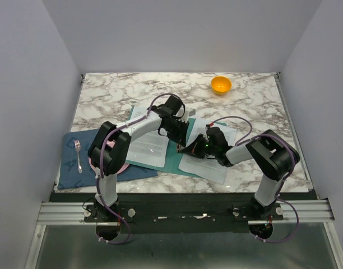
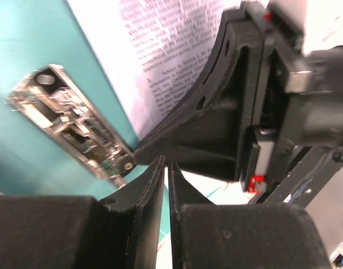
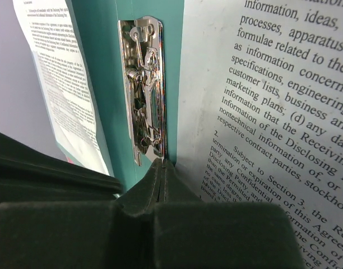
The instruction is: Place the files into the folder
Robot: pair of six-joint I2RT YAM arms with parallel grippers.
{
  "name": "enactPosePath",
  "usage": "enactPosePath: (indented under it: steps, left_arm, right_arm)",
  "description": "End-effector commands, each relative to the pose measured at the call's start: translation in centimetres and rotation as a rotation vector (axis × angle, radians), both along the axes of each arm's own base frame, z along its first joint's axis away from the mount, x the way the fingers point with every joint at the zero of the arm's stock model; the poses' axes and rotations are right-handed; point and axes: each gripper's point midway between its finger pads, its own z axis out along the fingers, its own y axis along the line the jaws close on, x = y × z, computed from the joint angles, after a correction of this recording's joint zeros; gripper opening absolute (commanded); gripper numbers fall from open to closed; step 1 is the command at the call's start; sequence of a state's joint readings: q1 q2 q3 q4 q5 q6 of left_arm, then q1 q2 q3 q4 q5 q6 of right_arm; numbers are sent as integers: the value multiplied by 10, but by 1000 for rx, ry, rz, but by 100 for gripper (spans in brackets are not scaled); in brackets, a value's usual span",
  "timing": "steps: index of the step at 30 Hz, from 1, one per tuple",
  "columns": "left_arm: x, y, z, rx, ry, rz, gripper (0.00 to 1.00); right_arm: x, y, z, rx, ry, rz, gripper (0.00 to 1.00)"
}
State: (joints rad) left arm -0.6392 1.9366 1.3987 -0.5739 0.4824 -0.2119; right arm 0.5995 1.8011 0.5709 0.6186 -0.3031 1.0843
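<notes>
Marble worktop, white walls. The folder lies open at the middle, toward the near edge, with files stacked on either side of its spine. The clip runs along that spine, its long axis pointing from near edge to far. Both sets of jaws meet at its near end. The right jaws are closed on nothing visible and line up straight behind it, just beside its tip. The left jaws, likewise closed, have it just off to their left.

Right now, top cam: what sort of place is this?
Probably a lab robot test cell, not an office. Plain white walls box in a marble-look table, the arms are bolted to a metal rail at its near edge, and the bowl, fork and folder look like staged props.
</notes>
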Motion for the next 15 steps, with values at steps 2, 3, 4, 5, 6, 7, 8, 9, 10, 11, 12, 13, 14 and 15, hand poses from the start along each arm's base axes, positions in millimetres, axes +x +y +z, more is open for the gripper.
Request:
enactPosePath:
  steps: [2,3,4,5,6,7,8,9,10,11,12,13,14,15]
  left_arm:
    - [31,32,53,-60,-72,66,21]
    - [36,42,57,-52,-88,90,21]
    - [37,46,55,-40,-97,96,21]
    - [40,51,51,-17,-116,107,21]
    - [33,56,41,-1,-103,104,21]
    - [30,58,33,6,-90,105,21]
    - [26,57,27,7,-74,101,21]
    - [18,57,15,21,-34,99,21]
    - [13,56,10,22,-18,95,21]
    - [10,52,6,18,-14,86,21]
    - [3,51,-1,21,5,82,22]
    - [1,48,-3,21,6,77,23]
    - [-3,43,-3,20,3,61,25]
    - [-5,40,-5,24,5,54,25]
  right_arm:
    - [-62,-56,-86,-311,256,1,0]
    - [-61,-56,-86,-314,254,0,0]
    - [-61,-56,-85,-314,253,1,0]
    - [-60,-56,-84,-315,251,-2,1]
    - [-59,-55,-84,-314,247,-1,0]
    - [-60,-56,-84,-315,250,1,0]
    - [-60,-56,-84,-315,248,-1,0]
    - [-59,-55,-83,-313,246,-1,1]
    - [-59,-56,-83,-314,245,-2,0]
    - [-59,-55,-83,-314,245,-2,0]
    - [-60,-56,-83,-315,247,-2,0]
    - [-60,-56,-83,-316,246,-1,0]
    - [-59,-56,-83,-317,245,-2,0]
    - [-60,-56,-83,-317,246,-2,0]
